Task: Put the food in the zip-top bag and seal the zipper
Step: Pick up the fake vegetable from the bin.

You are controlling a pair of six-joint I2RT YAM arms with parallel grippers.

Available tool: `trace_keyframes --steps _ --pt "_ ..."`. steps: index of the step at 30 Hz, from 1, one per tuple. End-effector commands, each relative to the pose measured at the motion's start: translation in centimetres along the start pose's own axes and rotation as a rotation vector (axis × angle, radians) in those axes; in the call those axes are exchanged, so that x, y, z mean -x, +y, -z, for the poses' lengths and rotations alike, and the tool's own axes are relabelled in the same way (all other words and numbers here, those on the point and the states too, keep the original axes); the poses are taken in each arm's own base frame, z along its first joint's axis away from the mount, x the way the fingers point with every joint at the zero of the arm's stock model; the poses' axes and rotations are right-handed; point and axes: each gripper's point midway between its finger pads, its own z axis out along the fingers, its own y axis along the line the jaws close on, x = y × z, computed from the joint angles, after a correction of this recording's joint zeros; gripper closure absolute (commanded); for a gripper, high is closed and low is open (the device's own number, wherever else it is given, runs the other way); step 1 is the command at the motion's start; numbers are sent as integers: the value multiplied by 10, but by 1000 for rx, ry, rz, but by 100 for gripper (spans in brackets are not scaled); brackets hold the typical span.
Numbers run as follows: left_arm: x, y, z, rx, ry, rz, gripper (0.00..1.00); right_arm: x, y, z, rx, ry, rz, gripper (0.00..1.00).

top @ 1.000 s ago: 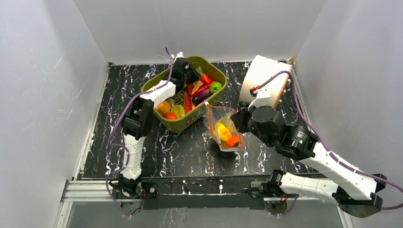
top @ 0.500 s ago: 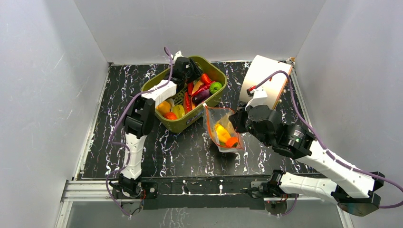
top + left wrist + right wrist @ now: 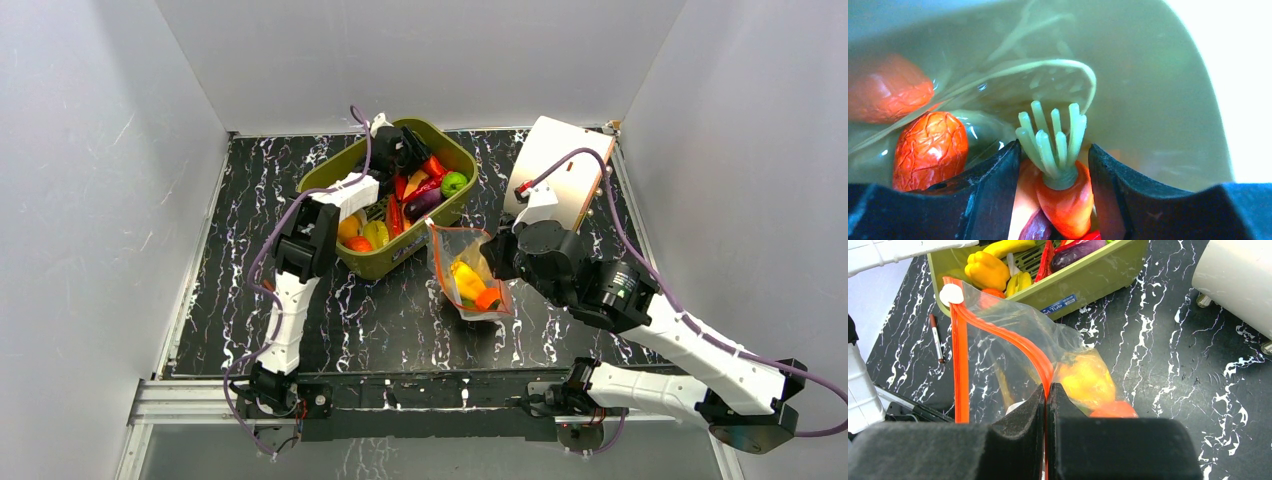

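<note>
The clear zip-top bag [image 3: 470, 272] hangs above the black marble table beside the olive tub [image 3: 440, 131]. It holds a yellow pepper [image 3: 1087, 380] and an orange piece [image 3: 1113, 410]. My right gripper [image 3: 1047, 387] is shut on the red-orange zipper [image 3: 1018, 340] at one side of the mouth, which gapes open; it shows in the top view [image 3: 497, 255]. My left gripper [image 3: 1054, 150] is down inside the tub in the top view [image 3: 408, 152]. Its jaws are open and straddle an orange carrot [image 3: 1065, 200] with green leaves. More food lies in the tub: chillies, a purple piece and a green piece.
Two wrinkled red fruits [image 3: 930, 150] lie to the left of the carrot. A white board [image 3: 560, 170] leans at the back right, close behind the right arm. A thin pen [image 3: 936, 337] lies on the table in front of the tub. White walls enclose the table.
My left arm has reached farther into the tub towards its back. My right gripper has pulled the bag's mouth slightly to the left.
</note>
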Motion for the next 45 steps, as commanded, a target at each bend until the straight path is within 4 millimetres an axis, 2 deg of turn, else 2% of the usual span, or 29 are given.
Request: trace_keyframes --steps 1,5,10,15,24,37,45 --pt "38 -30 5 -77 -101 -12 53 17 8 1 32 -71 -12 100" --pt "36 -32 5 -86 -90 -18 71 19 6 2 23 -80 -12 100" --pt "40 -41 19 -114 -89 -25 83 20 4 4 19 -89 -14 100" --pt "51 -44 42 -107 -113 -62 84 17 5 4 29 -83 -35 100" --pt "72 -53 98 -96 -168 -143 86 9 3 1 19 -73 -77 100" --pt "86 -46 180 -45 -180 -312 87 -2 15 -10 26 -10 -162 100" --pt "108 -34 227 42 -255 -440 87 -2 21 -17 14 8 -210 100"
